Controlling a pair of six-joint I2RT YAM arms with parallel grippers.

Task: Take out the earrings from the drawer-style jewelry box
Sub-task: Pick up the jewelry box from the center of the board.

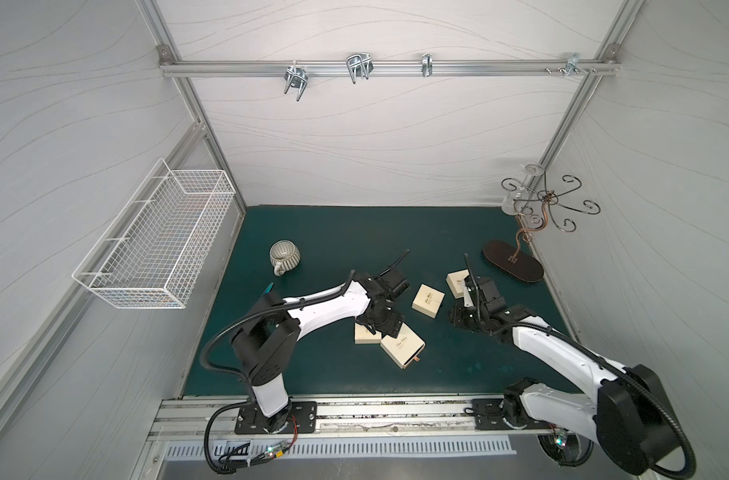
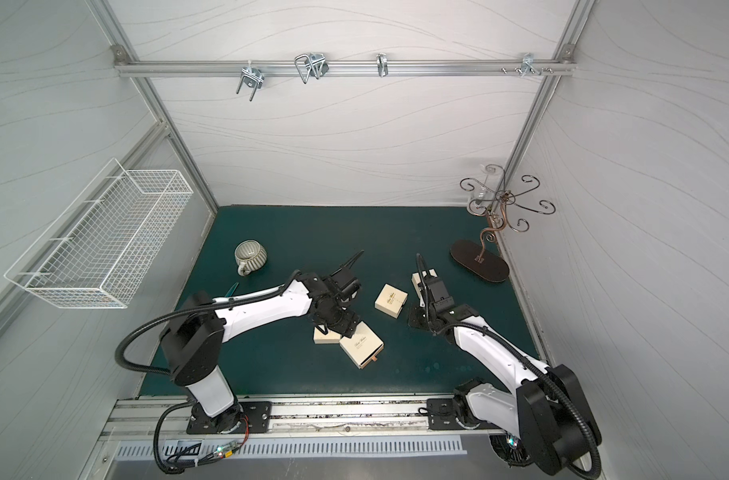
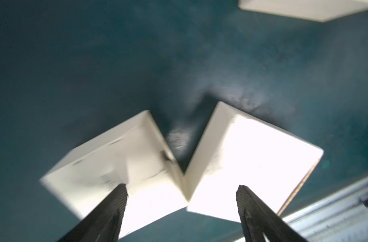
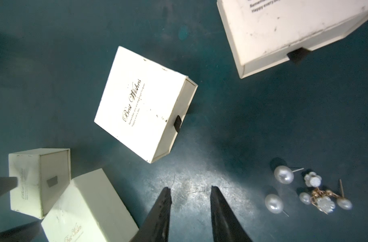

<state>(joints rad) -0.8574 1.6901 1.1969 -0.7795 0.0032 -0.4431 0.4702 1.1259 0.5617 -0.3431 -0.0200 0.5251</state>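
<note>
Several cream drawer-style jewelry boxes lie on the teal mat (image 1: 312, 232). Two of them (image 1: 364, 334) (image 1: 402, 347) touch at a corner near the front, and the second shows a brown tab at its drawer end. My left gripper (image 1: 377, 328) (image 3: 182, 187) hovers over that pair (image 3: 107, 167) (image 3: 252, 163), open, with nothing between its fingers. Two more boxes (image 1: 428, 301) (image 1: 458, 282) lie further back. My right gripper (image 1: 458, 318) (image 4: 190, 188) is open over bare mat. The earrings (image 4: 283, 175) (image 4: 273, 203) (image 4: 323, 199), pearly beads on pins, lie on the mat beside it.
A striped mug (image 1: 284, 255) lies at the back left. A metal jewelry stand (image 1: 537, 216) with a dark oval base (image 1: 512, 262) occupies the back right corner. A white wire basket (image 1: 159, 245) hangs on the left wall. A metal rail (image 1: 354, 415) runs along the front.
</note>
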